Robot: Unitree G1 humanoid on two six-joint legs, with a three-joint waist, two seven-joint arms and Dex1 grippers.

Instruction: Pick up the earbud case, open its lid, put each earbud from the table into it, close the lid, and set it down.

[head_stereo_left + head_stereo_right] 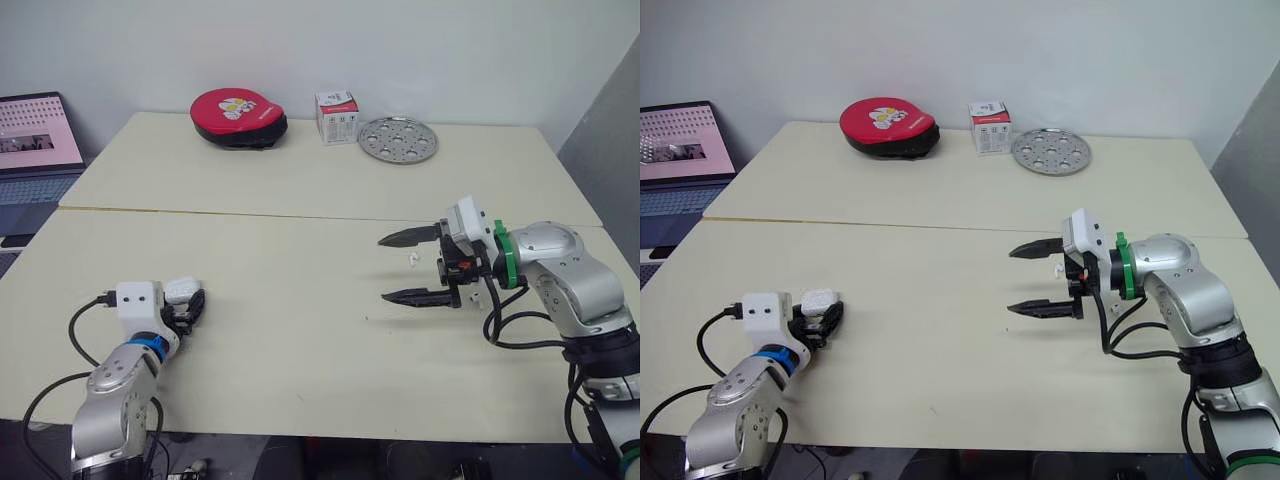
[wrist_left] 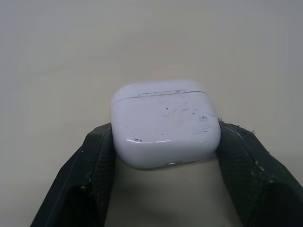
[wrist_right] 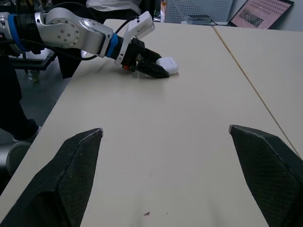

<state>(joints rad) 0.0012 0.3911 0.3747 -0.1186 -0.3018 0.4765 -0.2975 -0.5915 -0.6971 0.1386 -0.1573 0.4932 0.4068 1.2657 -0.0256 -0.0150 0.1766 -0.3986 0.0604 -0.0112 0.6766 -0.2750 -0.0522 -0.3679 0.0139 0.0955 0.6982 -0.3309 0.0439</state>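
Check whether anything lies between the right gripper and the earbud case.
Nothing visible does. Bare table separates the open right gripper from the earbud case, which the left gripper clamps with its lid closed. A small white earbud lies close by the right gripper, not out in that stretch.

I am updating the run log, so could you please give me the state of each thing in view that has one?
White rounded plastic earbud case: lid closed, clamped from both sides.
Left gripper: shut on the case.
Right gripper: open, empty.
Small white earbud: loose on the cream table, outside the case.
Grey laptop: open, screen lit.
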